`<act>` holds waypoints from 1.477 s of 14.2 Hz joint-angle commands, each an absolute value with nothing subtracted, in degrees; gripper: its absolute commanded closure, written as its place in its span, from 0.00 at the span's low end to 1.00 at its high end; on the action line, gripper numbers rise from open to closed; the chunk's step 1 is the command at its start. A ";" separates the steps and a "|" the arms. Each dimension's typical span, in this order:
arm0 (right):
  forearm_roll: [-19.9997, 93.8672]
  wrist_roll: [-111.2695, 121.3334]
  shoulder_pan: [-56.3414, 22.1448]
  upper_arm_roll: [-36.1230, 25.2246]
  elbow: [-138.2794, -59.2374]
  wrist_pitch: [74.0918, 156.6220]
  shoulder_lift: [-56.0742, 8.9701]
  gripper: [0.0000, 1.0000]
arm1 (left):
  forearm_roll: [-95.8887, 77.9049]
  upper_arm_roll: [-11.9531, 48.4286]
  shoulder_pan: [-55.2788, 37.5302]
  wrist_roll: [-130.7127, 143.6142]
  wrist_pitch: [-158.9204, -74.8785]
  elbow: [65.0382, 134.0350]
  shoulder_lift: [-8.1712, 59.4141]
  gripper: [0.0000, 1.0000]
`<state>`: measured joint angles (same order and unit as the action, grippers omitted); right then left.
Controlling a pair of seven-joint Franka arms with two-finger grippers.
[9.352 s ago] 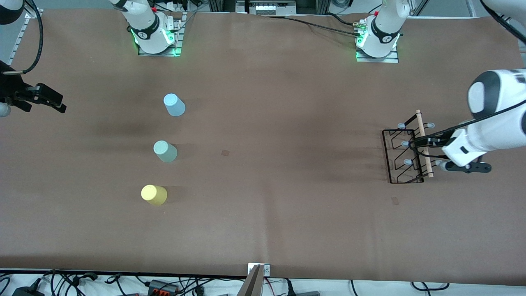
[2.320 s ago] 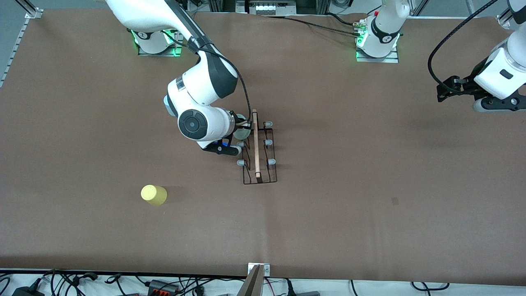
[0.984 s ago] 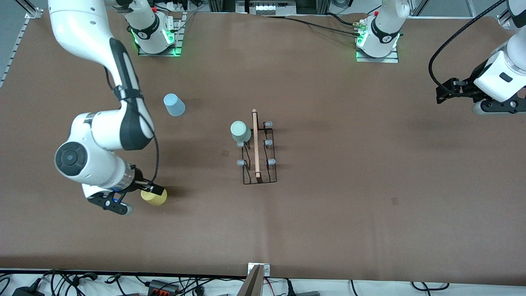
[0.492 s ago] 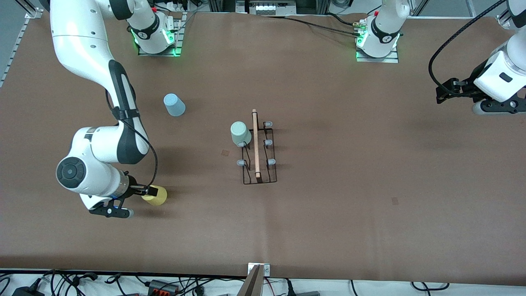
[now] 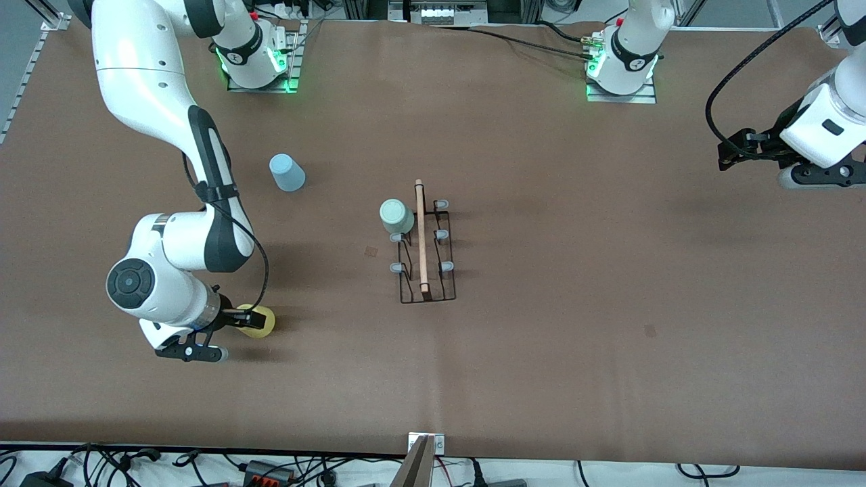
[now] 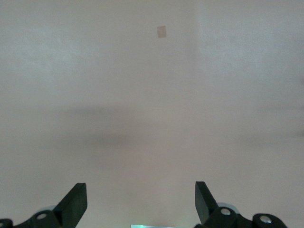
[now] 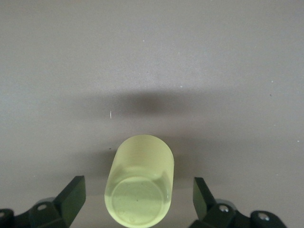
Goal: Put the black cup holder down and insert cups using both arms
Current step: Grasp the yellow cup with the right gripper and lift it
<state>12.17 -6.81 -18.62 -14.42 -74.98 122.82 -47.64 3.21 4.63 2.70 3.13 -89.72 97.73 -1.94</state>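
Two arms share my tabletop (image 5: 541,352), with the black cup holder (image 5: 425,251) at its middle as my landmark, the mint cup (image 5: 396,216) on one of its pegs. Toward the right arm's end from it, the right gripper (image 5: 247,319) stands open around the yellow cup (image 7: 139,185); the blue cup (image 5: 287,172) stands farther from the front camera. Toward the left arm's end, the left gripper (image 6: 141,205) waits open over bare tabletop.

We see bench (image 5: 541,352) under brown cover, faint crease running across its middle. Two small dark square patches (image 5: 371,251) on bench cover. Tangle of cables (image 5: 135,467) and power bricks along bench's near edge. Metal bracket (image 5: 425,443) at middle of that edge.
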 commanded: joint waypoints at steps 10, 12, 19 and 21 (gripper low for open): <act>11.78 -4.04 -18.72 -14.06 -71.74 117.01 -47.64 0.80 | 2.11 4.13 2.64 2.29 -90.09 97.91 -2.20 0.00; 12.04 -3.78 -19.33 -13.89 -64.38 107.89 -47.03 0.80 | 2.11 4.13 2.64 2.28 -90.09 97.91 -2.20 0.00; 13.27 -14.47 -32.85 -13.80 -57.04 99.84 -43.77 0.80 | 2.11 4.13 2.72 2.20 -90.09 97.91 -2.20 0.00; 13.27 -17.22 -35.41 -13.80 -57.13 102.64 -44.12 0.79 | 2.11 4.13 2.72 2.20 -90.09 97.91 -2.20 0.00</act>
